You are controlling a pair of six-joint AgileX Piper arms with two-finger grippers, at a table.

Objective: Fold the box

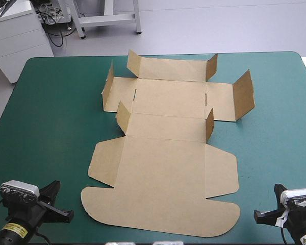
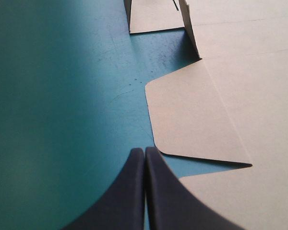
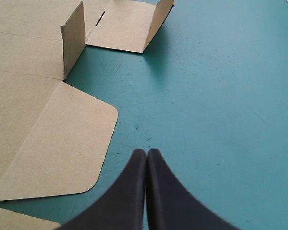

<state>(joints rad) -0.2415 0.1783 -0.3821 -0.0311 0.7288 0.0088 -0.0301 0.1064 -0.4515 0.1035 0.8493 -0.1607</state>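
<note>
Brown board of the box [image 1: 163,168], spread mostly flat in the middle of the teal-green table [image 1: 51,127], little walls up at the far end. Left gripper [image 2: 144,150] at the near left corner, right gripper [image 3: 147,151] at the near right, both pinched shut, holding nothing. Might skid or crease if poked sideways.

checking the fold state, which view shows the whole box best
The high view: the whole box lies in it, flat with end flaps raised. The left wrist view shows only its left side, the right wrist view its right side.
</note>
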